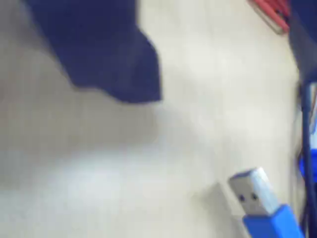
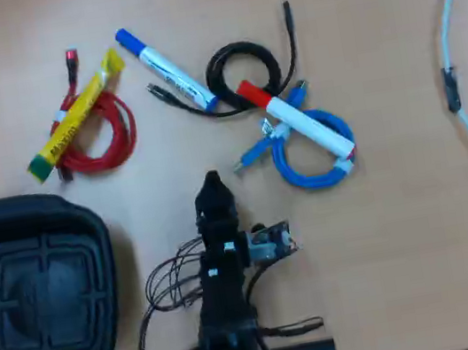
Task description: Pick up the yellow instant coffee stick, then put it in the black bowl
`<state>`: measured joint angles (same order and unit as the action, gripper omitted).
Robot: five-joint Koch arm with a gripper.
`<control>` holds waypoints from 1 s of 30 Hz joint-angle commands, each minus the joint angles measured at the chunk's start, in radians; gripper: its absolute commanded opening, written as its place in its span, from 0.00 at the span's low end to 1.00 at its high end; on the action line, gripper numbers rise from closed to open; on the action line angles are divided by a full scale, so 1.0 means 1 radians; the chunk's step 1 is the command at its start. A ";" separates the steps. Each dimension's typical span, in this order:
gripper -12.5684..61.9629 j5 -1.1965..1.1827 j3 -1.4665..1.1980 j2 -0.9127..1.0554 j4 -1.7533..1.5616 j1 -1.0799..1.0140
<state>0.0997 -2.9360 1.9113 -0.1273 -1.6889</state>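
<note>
In the overhead view we see the large black ribbed plastic bowl (image 2: 40, 302) at the left edge, the flat yellow coffee stick (image 2: 77, 117) lying across a red coiled cable (image 2: 101, 134) above it, bare table between, and the gripper (image 2: 212, 185) right of them; we cannot tell whether its jaws are parted.

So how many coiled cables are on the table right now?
3. The red cable lies under the yellow instant coffee stick, the black cable sits at top centre, and the blue cable lies under the red-capped marker. None seems hidden.
</note>
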 commanded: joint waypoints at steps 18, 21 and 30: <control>0.56 -0.011 -0.037 0.000 0.021 -0.009; 0.56 -0.011 -0.037 0.000 0.025 -0.014; 0.56 -0.012 -0.023 0.000 0.031 -0.011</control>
<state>0.0997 -2.9360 1.9113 -0.1273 -1.6920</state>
